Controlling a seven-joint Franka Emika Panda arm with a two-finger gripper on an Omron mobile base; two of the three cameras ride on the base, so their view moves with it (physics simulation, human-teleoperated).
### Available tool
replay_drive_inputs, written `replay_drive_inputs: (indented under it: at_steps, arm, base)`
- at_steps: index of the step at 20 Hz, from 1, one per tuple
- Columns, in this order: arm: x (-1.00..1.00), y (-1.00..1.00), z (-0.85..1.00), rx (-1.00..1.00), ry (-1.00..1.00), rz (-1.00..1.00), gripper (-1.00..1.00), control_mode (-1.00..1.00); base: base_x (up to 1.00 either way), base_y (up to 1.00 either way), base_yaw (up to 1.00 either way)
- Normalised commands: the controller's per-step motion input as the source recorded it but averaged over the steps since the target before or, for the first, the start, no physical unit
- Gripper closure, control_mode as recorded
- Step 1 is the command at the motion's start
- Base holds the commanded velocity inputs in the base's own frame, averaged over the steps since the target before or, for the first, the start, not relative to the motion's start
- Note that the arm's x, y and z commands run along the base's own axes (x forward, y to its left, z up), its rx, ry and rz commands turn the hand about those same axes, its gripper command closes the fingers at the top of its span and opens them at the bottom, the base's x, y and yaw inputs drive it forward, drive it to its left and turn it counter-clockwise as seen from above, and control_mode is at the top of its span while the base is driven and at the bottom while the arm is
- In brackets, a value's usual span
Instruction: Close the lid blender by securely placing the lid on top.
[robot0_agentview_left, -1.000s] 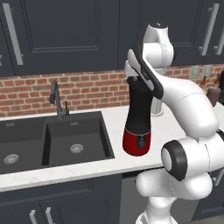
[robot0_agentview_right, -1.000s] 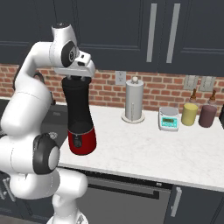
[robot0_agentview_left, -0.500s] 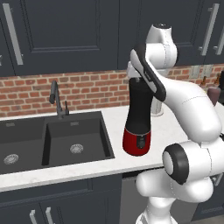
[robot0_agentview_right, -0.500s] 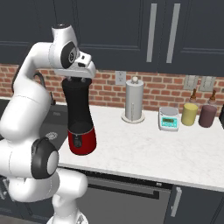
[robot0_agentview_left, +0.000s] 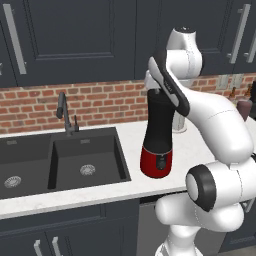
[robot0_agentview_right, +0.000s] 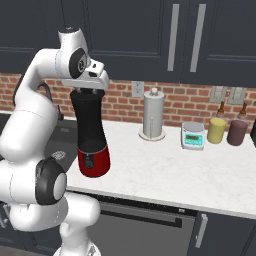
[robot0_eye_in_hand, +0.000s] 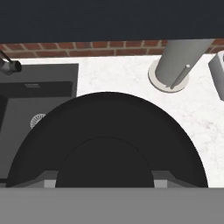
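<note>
Blender (robot0_agentview_right: 90, 130) comes first for us: its matte black jar rises from a glossy red base with a small knob, upright on the white marble counter (robot0_agentview_right: 165, 175), directly under our gripper (robot0_agentview_right: 89, 89). Our hand sits right at the jar's top in both base views, and we cannot make out any gap between them. In the hand view a broad black disc, the lid (robot0_eye_in_hand: 107, 135), spreads just below the fingers with its raised centre nearest them. We hold our jaws closed only partway, apparently pinched on the lid's raised centre, though the fingertips themselves are hidden from us. We cannot tell whether the lid is fully seated on the jar's rim.

To our left, well apart from the hand and lower, lies the dark double sink (robot0_agentview_left: 60, 160) with its black faucet (robot0_agentview_left: 65, 112) at the brick wall. To our right and beyond the hand stands the paper-towel roll (robot0_agentview_right: 153, 115) on its holder. Farther right we see a small kitchen scale (robot0_agentview_right: 193, 136), then a yellow jar (robot0_agentview_right: 216, 130) and a dark purple jar (robot0_agentview_right: 237, 132), near each other by the wall.
</note>
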Motion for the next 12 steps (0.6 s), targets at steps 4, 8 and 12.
replay_drive_inputs:
  at_steps: [4,8,12]
  arm:
    - [0.0,0.09,0.0,0.0,0.0,0.0,1.0,-1.0]
    - [0.0,0.09,0.0,0.0,0.0,0.0,1.0,-1.0]
    - [0.0,0.01,-0.02,0.0,0.0,0.0,1.0,-1.0]
  base:
    - [0.0,0.0,0.0]
    - [0.0,0.0,0.0]
    - [0.0,0.0,0.0]
